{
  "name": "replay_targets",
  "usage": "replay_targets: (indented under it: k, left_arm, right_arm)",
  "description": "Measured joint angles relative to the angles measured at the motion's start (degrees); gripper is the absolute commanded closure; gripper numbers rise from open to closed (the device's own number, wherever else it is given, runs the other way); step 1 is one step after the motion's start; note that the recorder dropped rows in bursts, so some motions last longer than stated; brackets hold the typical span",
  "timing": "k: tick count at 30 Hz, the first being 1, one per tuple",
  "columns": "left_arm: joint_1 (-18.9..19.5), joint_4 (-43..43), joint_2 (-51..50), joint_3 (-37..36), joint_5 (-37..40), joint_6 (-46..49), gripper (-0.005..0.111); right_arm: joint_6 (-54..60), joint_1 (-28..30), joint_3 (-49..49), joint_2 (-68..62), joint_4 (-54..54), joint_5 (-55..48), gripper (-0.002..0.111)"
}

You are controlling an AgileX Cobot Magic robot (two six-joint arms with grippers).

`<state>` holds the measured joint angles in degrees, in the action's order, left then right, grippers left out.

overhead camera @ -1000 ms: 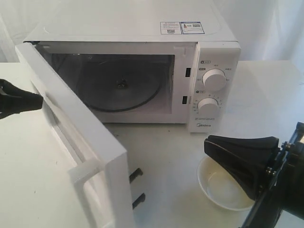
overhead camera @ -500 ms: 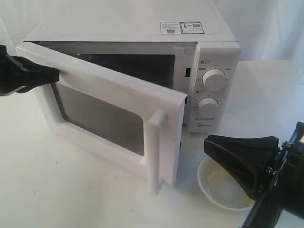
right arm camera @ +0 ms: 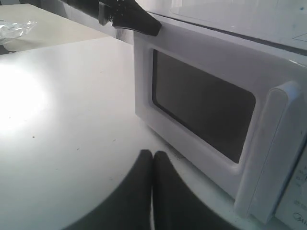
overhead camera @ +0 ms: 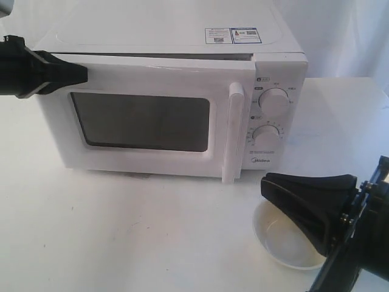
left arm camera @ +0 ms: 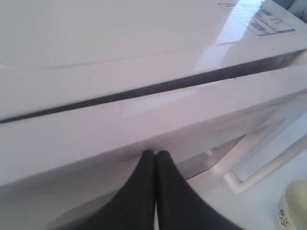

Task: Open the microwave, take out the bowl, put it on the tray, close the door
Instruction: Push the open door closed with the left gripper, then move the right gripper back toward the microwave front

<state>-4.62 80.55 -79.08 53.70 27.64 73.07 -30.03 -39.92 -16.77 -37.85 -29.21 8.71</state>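
Note:
The white microwave (overhead camera: 164, 36) stands at the back of the table. Its door (overhead camera: 146, 161) lies almost flat against the front, with a thin dark gap along its top edge (left arm camera: 144, 91). The bar handle (overhead camera: 234, 134) is on the door's right side. My left gripper (overhead camera: 84, 74) is shut and empty, its tips (left arm camera: 155, 153) pressed on the door's upper left corner. The cream bowl (overhead camera: 282, 246) sits on the table at the front right. My right gripper (overhead camera: 265, 182) hangs high above the table, shut and empty (right arm camera: 152, 154). The tray is out of view.
Two round dials (overhead camera: 275, 101) (overhead camera: 266, 135) sit right of the door. The white table (overhead camera: 121, 231) stretches in front of the microwave. A crumpled clear plastic bag (right arm camera: 14, 26) lies on a far surface. A white backdrop hangs behind.
The door has swung from wide open to almost flat against the front, with my left gripper moving right along with it. The right arm and the bowl have not moved.

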Motion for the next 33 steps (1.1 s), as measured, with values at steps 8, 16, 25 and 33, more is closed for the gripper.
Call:
replay_targets:
  k: [8,16,25,33]
  left_arm:
    - [0.0,0.1,-0.9,1.3,3.4,0.4,0.107]
    - [0.0,-4.0,2.3,1.4,5.5,-1.2,0.107]
    - [0.0,-5.4,13.8,-1.3,7.5,-4.0,0.107]
    - [0.0,-4.0,24.9,-11.8,6.0,-4.9,0.107]
  right_arm:
    - [-0.2,0.0,0.0,0.0,0.0,0.1,0.108]
    - [-1.1,0.0,-0.8,-3.7,0.1,3.9,0.108]
    - [-1.0,-0.8,-10.6,-11.2,0.1,-1.5,0.108]
    - [-0.7,-12.8,-17.7,-14.8,-0.9,-12.0,0.108]
